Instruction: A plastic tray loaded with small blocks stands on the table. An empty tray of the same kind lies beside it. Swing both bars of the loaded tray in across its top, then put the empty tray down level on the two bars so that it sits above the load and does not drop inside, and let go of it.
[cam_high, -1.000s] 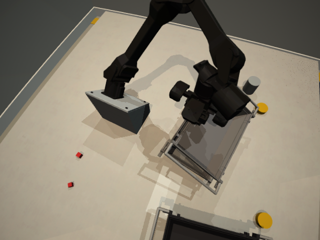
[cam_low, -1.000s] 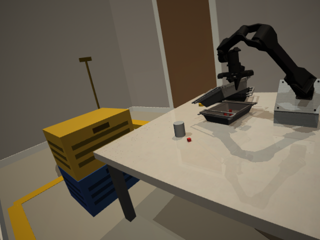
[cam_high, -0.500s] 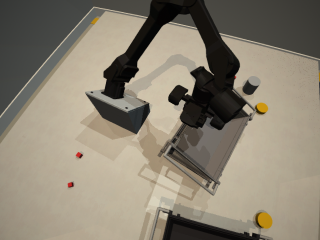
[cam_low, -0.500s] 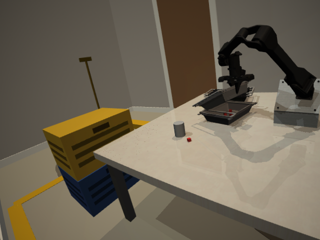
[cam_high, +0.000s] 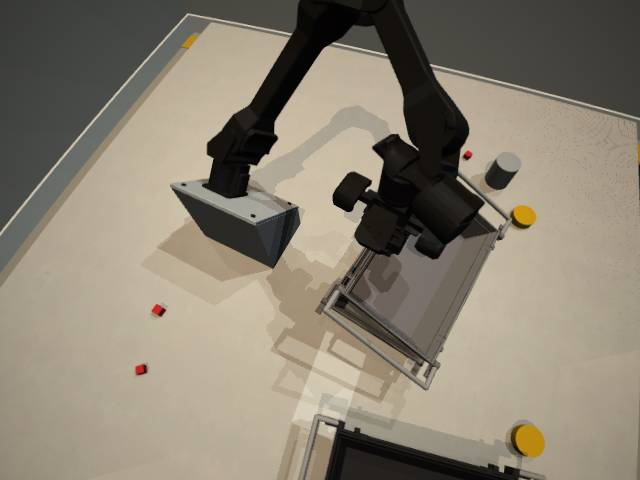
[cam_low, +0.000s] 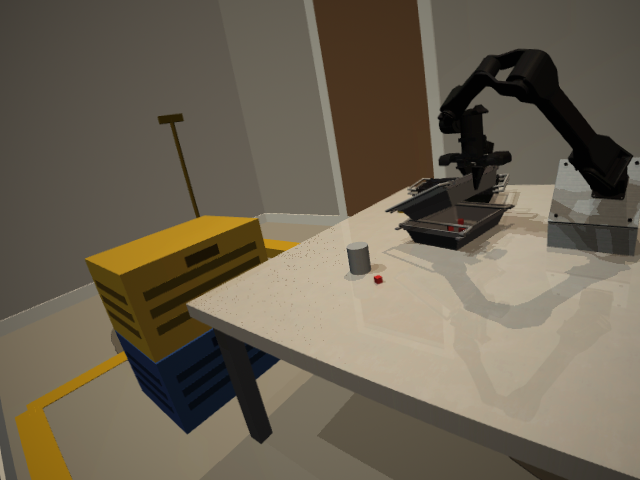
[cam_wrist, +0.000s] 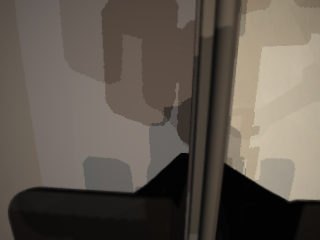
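Note:
The empty tray (cam_high: 467, 281) (cam_low: 426, 203) hangs tilted over the loaded tray (cam_low: 433, 239); its gripped long side is higher. My gripper (cam_low: 477, 183) (cam_wrist: 194, 162) is shut on that long wall, which runs between the fingers in the wrist view. In the exterior view, the loaded tray stands on the table with red blocks (cam_low: 460, 222) inside. Its near bar (cam_low: 436, 225) and far bar (cam_low: 485, 206) lie across its top near the ends. In the top view the held tray hides most of the load. A gap shows between the trays at the near end; contact elsewhere cannot be told.
A dark tray (cam_high: 413, 443) with bars swung out is at the bottom of the top view. A grey cylinder (cam_high: 503, 170) (cam_low: 358, 258), two yellow discs (cam_high: 523, 216) (cam_high: 527, 440) and loose red blocks (cam_high: 158, 310) (cam_high: 141, 369) (cam_low: 378, 279) stand on the table.

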